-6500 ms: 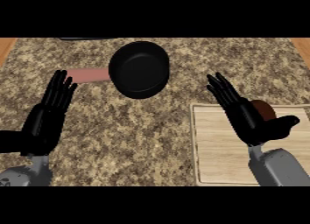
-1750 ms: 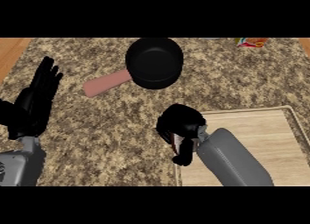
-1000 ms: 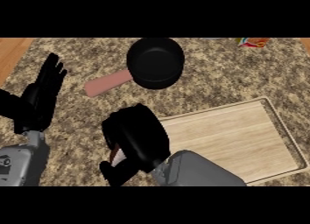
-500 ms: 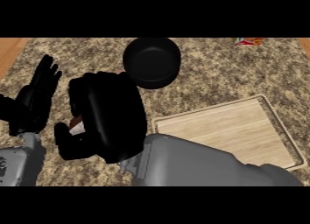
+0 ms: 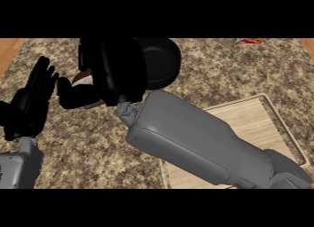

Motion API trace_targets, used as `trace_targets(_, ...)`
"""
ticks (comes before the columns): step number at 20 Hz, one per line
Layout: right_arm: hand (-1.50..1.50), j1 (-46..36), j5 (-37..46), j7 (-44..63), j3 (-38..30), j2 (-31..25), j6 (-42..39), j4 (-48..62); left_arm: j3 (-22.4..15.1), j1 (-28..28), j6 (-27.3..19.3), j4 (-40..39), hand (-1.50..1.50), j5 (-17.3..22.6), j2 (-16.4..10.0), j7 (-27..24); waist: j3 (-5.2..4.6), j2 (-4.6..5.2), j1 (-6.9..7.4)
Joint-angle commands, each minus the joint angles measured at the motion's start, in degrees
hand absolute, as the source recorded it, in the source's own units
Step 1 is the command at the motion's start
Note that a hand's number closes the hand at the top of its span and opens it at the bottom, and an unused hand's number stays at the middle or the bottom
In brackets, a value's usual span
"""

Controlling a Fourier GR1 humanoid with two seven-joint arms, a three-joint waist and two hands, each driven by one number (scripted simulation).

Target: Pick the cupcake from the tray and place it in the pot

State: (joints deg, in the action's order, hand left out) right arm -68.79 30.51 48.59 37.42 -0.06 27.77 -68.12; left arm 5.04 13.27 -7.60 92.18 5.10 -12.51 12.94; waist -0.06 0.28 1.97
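Observation:
My right hand [image 5: 114, 71] looms large near the middle of the head view, raised close to the camera with its fingers curled round the cupcake [image 5: 85, 79]. Only a brown and white sliver of the cupcake shows between thumb and fingers. The black pot [image 5: 161, 62] lies just right of and behind the hand, partly covered by it. The wooden tray [image 5: 251, 124] sits at the right, mostly hidden by my grey right forearm [image 5: 199, 137]. My left hand [image 5: 32, 95] rests open at the left, fingers up.
A small red and yellow packet [image 5: 249, 41] lies at the far edge of the granite counter [image 5: 251, 71]. Wooden strips border the counter at both sides.
My right hand has carried the cupcake up and away from the tray toward the pot, now overlapping its left side. The left hand has stayed in place.

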Motion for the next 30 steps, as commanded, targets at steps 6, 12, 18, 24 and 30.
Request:
trace_targets(6, 1.50, -2.40, -3.84, -15.63, -3.44, 0.06, 9.26, 21.02, -1.28, -0.24, -1.01, 4.04, 0.00, -0.86, 0.95, 2.61, 0.00, 0.33, 0.99)
trace_targets(12, 1.50, -7.58, 6.79, -13.40, -1.86, -0.91, 7.75, 36.42, -0.55, -0.39, 0.59, 0.44, 0.00, -0.34, 1.00, -1.63, -0.05, 0.62, 0.78)
trace_targets(18, 1.50, -7.90, 2.88, -22.13, -4.27, 0.04, 9.25, 45.77, -0.63, 0.92, 1.16, 1.22, 0.00, 0.08, 0.64, 0.53, -0.01, 0.91, 2.02)
trace_targets(24, -1.50, -6.22, -6.01, -27.57, -13.07, 0.06, 6.02, 50.05, -2.19, 2.49, -0.01, 2.29, 0.00, -0.92, 1.84, 2.04, 0.07, 1.79, 3.50)
trace_targets(30, -1.50, -4.44, -14.98, -39.70, -19.03, 0.06, -1.33, 47.88, -1.96, 2.35, 0.13, 1.50, 0.00, -0.96, 2.05, 0.89, 0.12, 1.77, 3.79)
